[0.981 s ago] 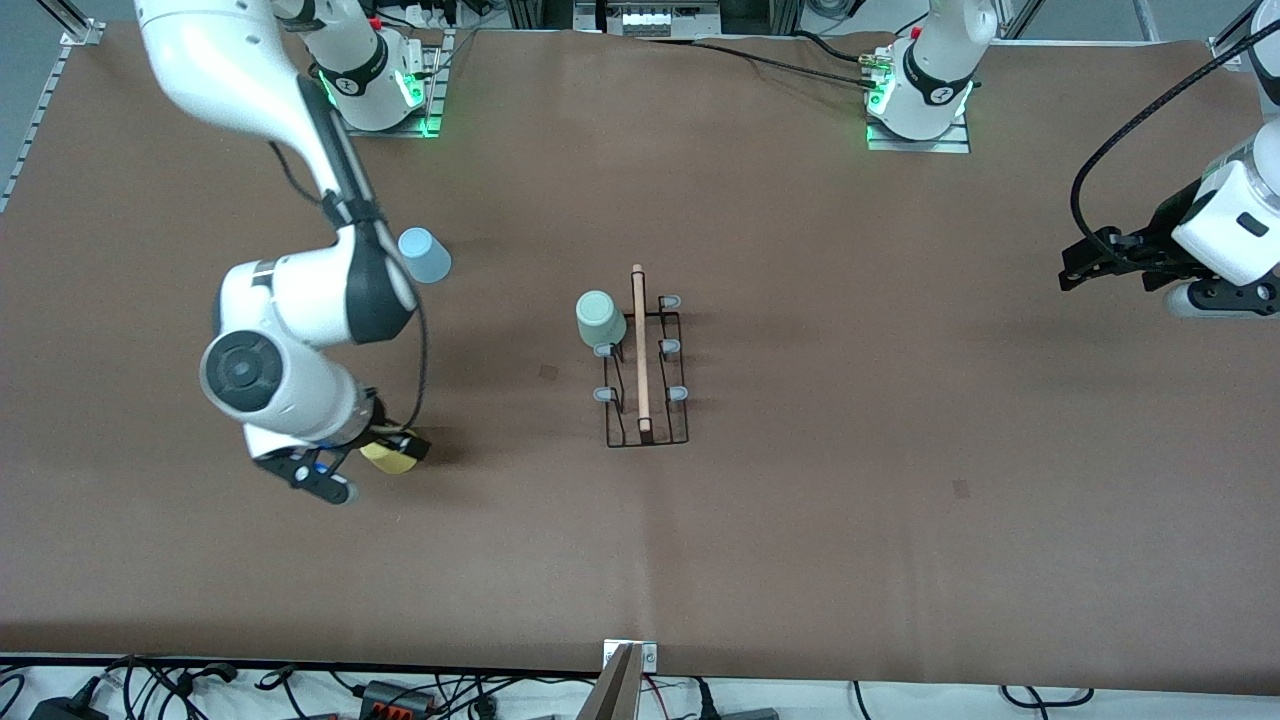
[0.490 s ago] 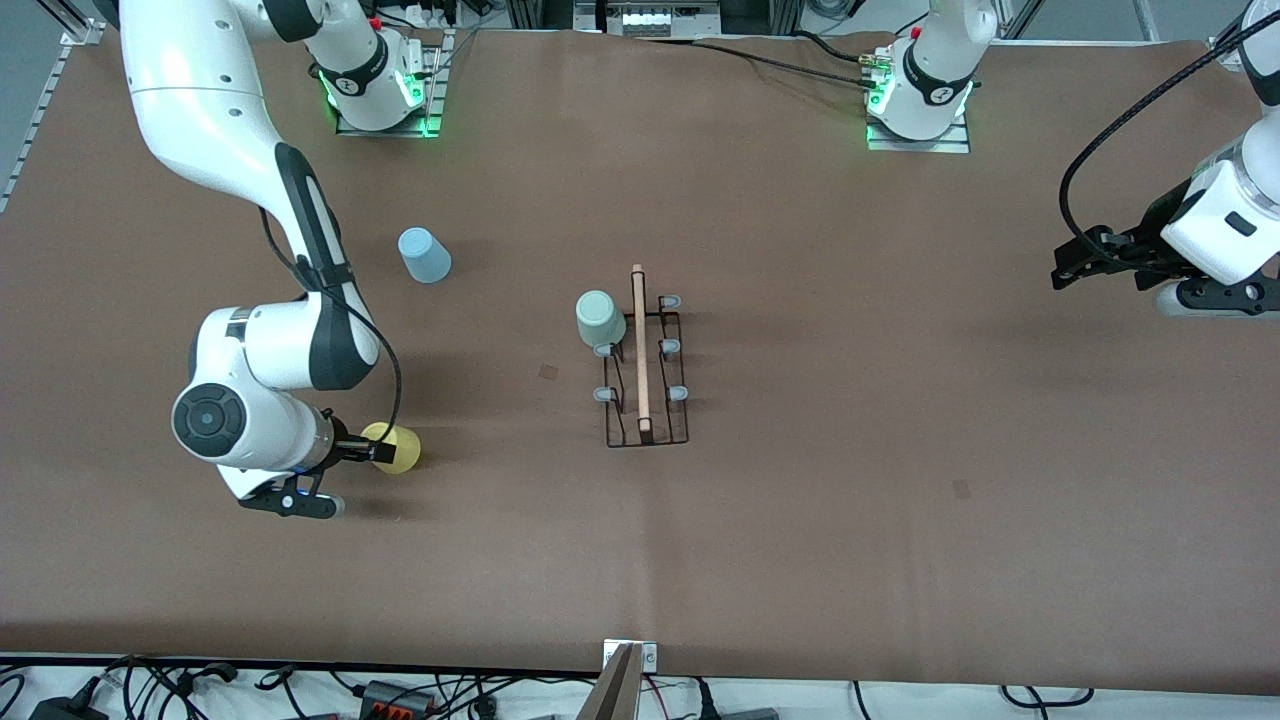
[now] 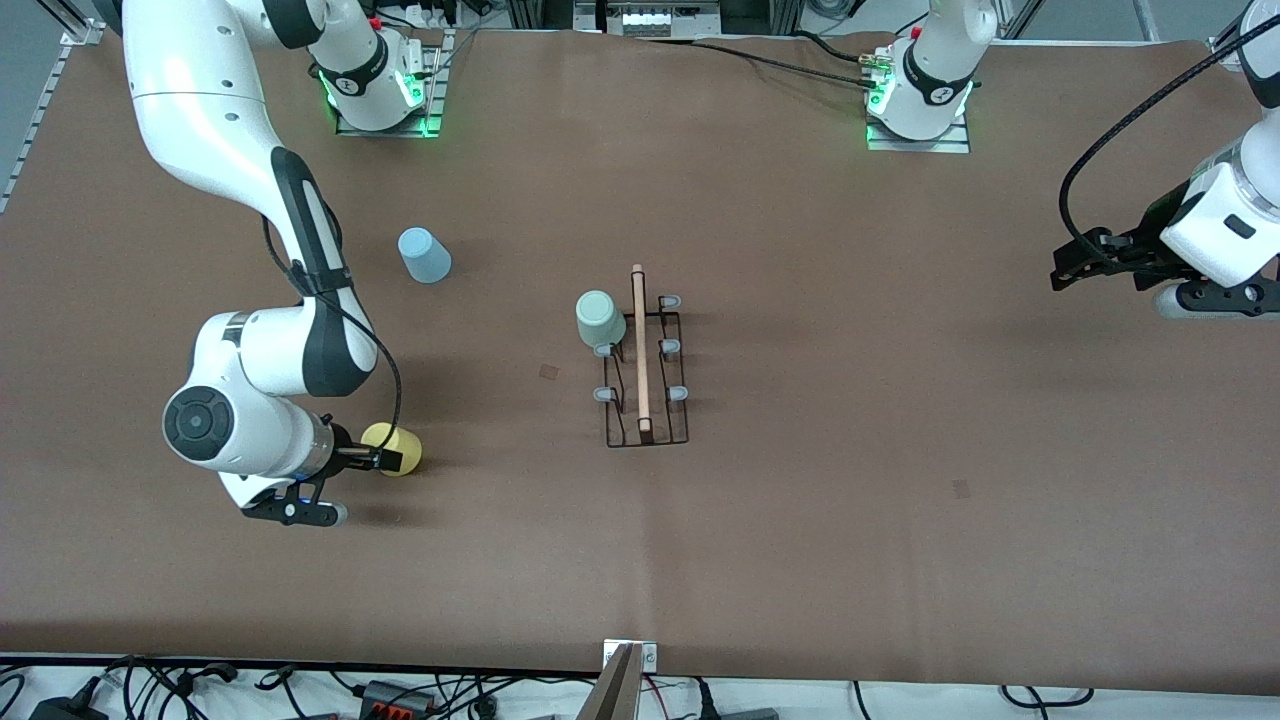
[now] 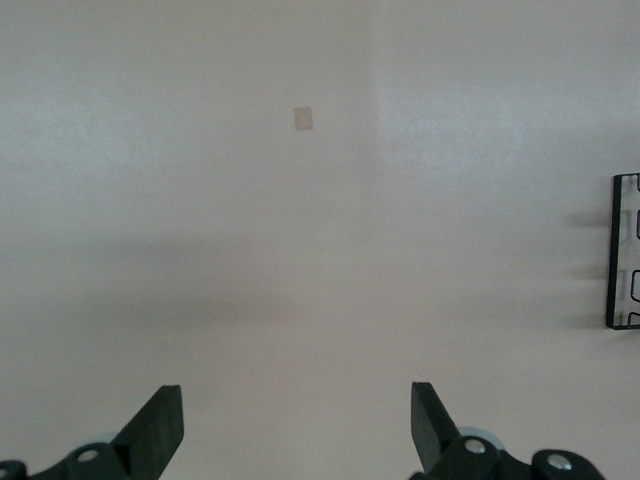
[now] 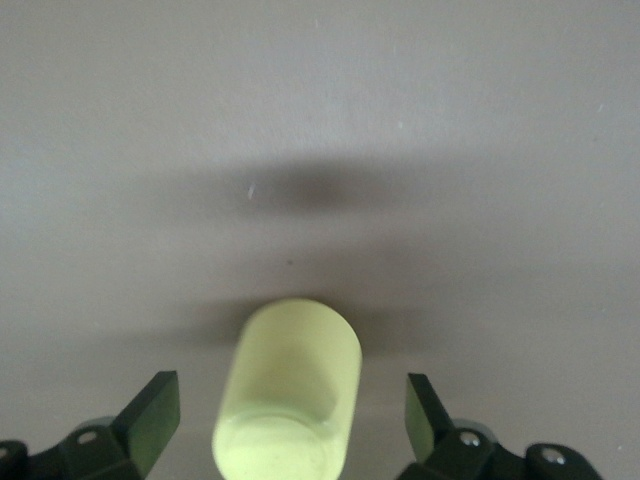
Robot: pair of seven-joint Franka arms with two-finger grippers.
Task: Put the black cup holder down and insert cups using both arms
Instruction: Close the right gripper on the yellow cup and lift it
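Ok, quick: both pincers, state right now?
Left pincer: open, holding nothing, over bare table.
Right pincer: open, fingers either side of the yellow cup, not shut on it.

lab | bolted arm bases [image 3: 380, 95] | brown-covered table [image 3: 800, 520] | cables [image 3: 400, 695]

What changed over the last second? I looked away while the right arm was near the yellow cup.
The right gripper swung down over the table, its open fingers now either side of the yellow cup, not yet closed. The left gripper drifted slightly. Black cup holder, mint cup and blue cup stayed put.
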